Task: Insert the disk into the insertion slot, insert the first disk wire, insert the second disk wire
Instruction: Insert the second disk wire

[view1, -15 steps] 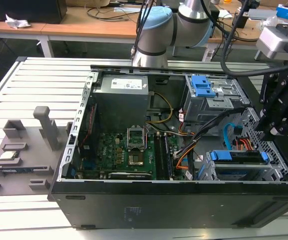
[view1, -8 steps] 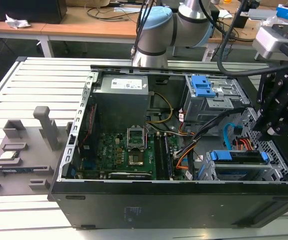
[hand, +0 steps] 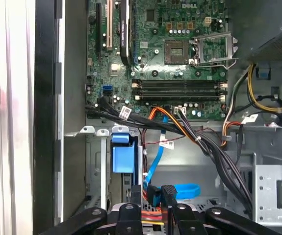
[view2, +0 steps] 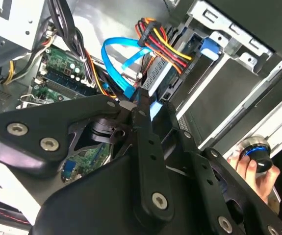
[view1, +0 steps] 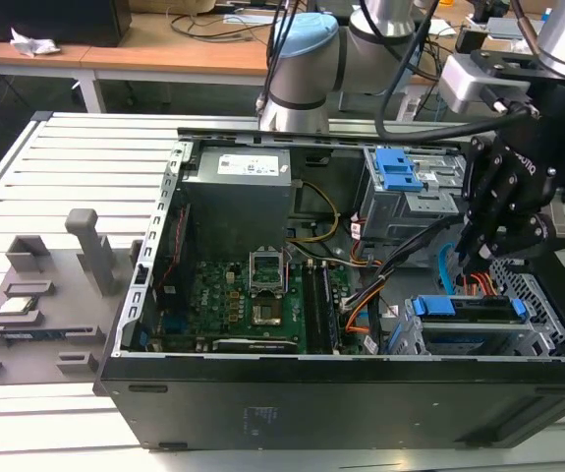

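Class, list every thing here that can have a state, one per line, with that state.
Case, open, on its side.
Disk, seated in the cage.
Orange-red wires, reaching the disk's back.
Blue cable, looped, end between the jaws.
Gripper, jaws shut on the blue cable.
CPU socket, open, empty.

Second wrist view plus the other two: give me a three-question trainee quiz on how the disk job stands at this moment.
1. True or false: the disk already sits in the silver cage.
2. What is pinched between the tips of the claw? A the blue cable; B a black cable; C a memory stick.
3. Fill in: in the second wrist view, the wire bundle running to the disk's end is mostly ____ in colour.

Key: 1 true; 2 A; 3 orange-red.
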Robot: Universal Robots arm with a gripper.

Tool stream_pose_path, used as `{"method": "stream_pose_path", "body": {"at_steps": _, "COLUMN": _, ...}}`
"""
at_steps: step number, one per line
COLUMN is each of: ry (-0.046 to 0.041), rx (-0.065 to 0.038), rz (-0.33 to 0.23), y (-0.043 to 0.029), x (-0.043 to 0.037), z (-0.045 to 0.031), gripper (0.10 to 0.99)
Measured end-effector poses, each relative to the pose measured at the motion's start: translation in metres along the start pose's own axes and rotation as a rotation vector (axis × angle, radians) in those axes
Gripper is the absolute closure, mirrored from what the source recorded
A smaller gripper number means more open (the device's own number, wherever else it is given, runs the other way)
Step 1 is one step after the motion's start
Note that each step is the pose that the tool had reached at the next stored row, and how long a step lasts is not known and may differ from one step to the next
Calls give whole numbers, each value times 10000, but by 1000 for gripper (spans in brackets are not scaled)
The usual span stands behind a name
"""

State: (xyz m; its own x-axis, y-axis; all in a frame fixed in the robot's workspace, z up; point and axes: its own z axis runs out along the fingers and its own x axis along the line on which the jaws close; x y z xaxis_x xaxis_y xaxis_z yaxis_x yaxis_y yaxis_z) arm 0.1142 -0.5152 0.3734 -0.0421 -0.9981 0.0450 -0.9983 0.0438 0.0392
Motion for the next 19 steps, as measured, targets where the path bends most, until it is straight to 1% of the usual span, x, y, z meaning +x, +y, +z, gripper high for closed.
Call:
{"method": "stream_pose_path", "body": {"at_steps": 2, "ry": 36, "rx": 2, "rz": 2, "y": 11, "x": 0, "z": 7, "gripper": 784}}
{"method": "stream_pose_path", "body": {"at_steps": 6, "ry": 41, "rx": 2, "rz": 1, "y": 11, "x": 0, "z": 6, "gripper": 784}}
{"method": "stream_pose_path", "body": {"at_steps": 8, "ry": 42, "rx": 2, "rz": 2, "y": 11, "x": 0, "z": 6, "gripper": 800}}
{"method": "stream_pose_path", "body": {"at_steps": 9, "ry": 43, "rx": 2, "rz": 2, "y": 11, "x": 0, "z": 6, "gripper": 922}}
{"method": "stream_pose_path", "body": {"at_steps": 15, "ry": 48, "rx": 2, "rz": 2, "y": 11, "x": 0, "z": 6, "gripper": 922}}
{"method": "stream_pose_path", "body": {"at_steps": 17, "ry": 48, "rx": 2, "rz": 3, "y": 11, "x": 32, "z": 8, "gripper": 922}}
{"method": "stream_pose_path", "body": {"at_steps": 19, "ry": 48, "rx": 2, "rz": 3, "y": 8, "x": 95, "z": 11, "gripper": 922}}
